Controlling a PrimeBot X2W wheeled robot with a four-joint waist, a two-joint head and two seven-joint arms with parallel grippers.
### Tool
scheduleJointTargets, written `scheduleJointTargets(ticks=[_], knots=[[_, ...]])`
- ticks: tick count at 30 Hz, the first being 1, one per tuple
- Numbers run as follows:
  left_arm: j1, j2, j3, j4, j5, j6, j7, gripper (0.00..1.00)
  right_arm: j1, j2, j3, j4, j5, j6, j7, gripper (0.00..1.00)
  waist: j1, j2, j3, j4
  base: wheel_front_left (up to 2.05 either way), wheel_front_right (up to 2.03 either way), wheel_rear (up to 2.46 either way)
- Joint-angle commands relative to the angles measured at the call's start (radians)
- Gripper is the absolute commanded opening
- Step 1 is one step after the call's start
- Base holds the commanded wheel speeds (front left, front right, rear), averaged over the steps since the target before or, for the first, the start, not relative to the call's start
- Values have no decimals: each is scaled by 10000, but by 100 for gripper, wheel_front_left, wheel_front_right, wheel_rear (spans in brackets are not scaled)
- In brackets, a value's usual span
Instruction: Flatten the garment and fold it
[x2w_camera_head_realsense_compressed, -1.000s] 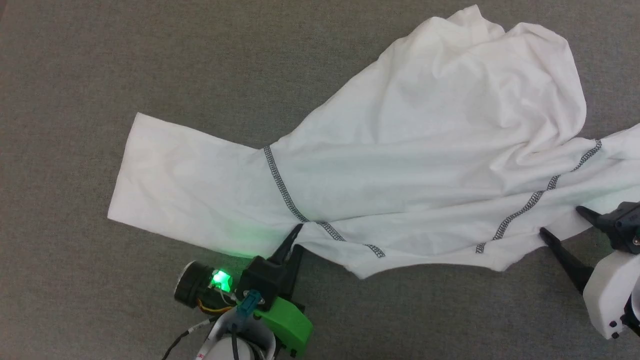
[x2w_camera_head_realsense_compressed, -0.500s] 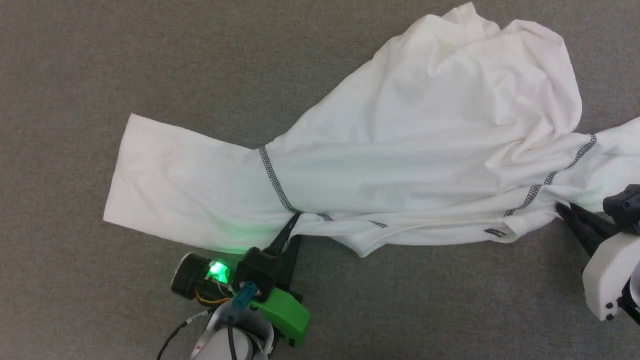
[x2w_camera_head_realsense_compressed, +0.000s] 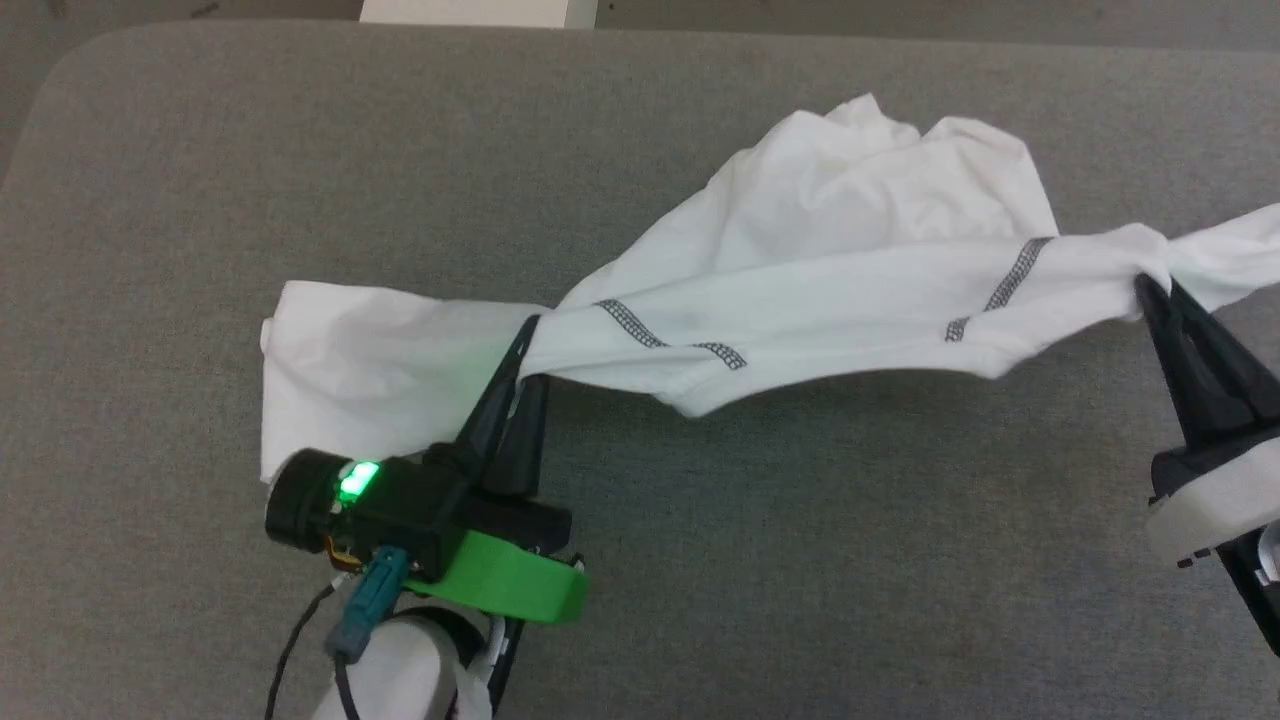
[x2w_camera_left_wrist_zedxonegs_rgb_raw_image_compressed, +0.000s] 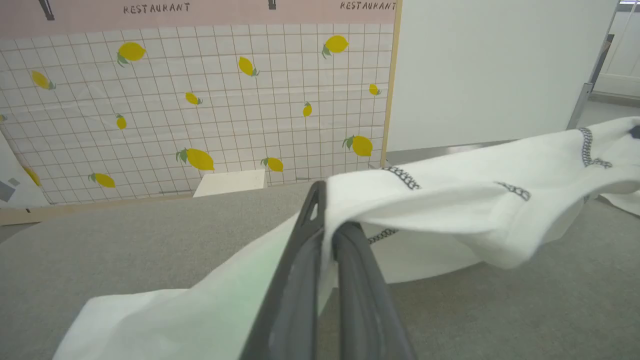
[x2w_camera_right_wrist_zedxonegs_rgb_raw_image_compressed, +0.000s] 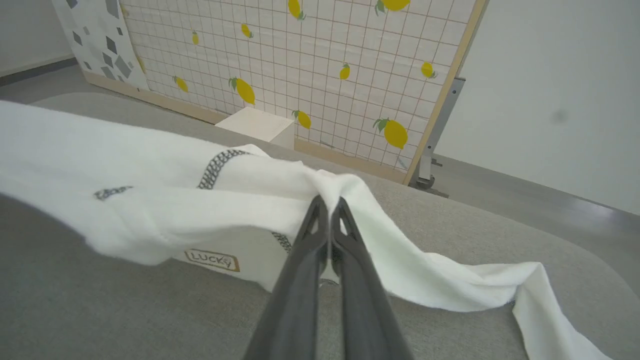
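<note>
The thin white long-sleeved garment (x2w_camera_head_realsense_compressed: 850, 250), earlier flat on the grey felt table (x2w_camera_head_realsense_compressed: 700, 560), now hangs with its near edge stretched above it. The left gripper (x2w_camera_head_realsense_compressed: 528, 335) still pinches that edge; the right gripper (x2w_camera_head_realsense_compressed: 1146, 290), earlier spread, pinches it too.

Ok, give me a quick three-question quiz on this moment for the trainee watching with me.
1. True or false: the left fingers and the right fingers are both shut on the garment.
2. Pick one. The garment's near edge between the two grips is: A) lying flat, B) lifted and sagging, C) folded in half.
3. Fill in: the brown-bordered patch in the right wrist view reads ____.
Key: 1 true; 2 B; 3 LUCKY.
</note>
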Motion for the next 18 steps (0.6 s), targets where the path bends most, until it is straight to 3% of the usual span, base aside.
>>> scheduleJointTargets(ticks=[1, 8, 14, 18], knots=[[-254, 111, 117, -297, -79, 39, 126, 0, -360, 135, -97, -274, -135, -21, -117, 0, 0, 0, -908, -400, 0, 0, 0], [-1561, 604, 721, -1400, -138, -61, 1294, 0, -1607, 271, -44, -1012, -589, -21, 179, 0, 0, 0, -1918, -739, 0, 0, 0], [-3298, 1065, 1150, -1791, -279, -393, 2677, 0, -3382, -112, 414, -1020, -749, -21, 557, 0, 0, 0, -2508, -1013, 0, 0, 0], [-4351, 1032, 1415, -1964, -638, -446, 3465, 0, -4463, -323, 796, -919, -672, -21, 832, 0, 0, 0, -2723, -1155, 0, 0, 0]])
